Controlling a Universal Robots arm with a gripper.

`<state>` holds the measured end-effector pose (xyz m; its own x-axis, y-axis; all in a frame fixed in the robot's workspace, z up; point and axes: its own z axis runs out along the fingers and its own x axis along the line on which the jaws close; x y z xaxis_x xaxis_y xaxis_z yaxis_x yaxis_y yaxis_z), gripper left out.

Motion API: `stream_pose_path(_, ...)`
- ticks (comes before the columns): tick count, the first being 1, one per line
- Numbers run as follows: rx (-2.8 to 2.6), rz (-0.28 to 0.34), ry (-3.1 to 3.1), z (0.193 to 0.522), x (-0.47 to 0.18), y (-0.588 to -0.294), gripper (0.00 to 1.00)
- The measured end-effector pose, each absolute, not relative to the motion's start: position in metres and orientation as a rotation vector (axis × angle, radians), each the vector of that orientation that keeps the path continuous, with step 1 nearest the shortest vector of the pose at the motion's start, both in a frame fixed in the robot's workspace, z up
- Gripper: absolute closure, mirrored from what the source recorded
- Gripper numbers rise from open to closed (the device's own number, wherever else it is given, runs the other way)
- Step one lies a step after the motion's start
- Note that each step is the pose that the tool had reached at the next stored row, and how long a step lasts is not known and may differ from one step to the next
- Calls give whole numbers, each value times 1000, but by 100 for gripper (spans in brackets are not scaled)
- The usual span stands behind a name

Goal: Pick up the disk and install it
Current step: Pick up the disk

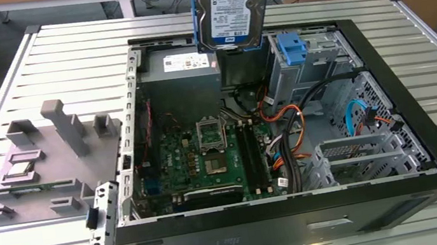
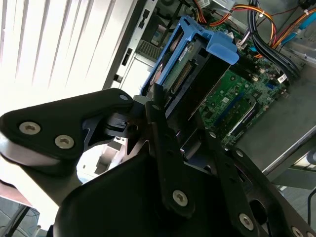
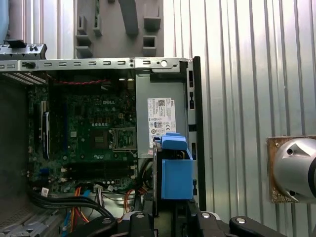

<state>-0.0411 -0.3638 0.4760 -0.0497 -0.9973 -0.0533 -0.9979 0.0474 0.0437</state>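
Claw (image 2: 180, 126), one, pinching one disk (image 1: 233, 14), upright above one open computer case (image 1: 302, 226)

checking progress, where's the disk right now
Held by the pincer, the disk hangs at the exterior view's top middle, above the open case, over the power supply.

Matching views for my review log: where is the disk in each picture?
Exterior view: the disk hangs upright above the far side of the open case.
Second wrist view: disk, blue-railed, in front of the motherboard.
First wrist view: disk edge-on, beside the power supply.
Shared landmark: the green motherboard.
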Motion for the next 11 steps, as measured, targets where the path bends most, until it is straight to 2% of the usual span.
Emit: stream_pose_path(11,-2160,107,2267,476,-41,-371,65)
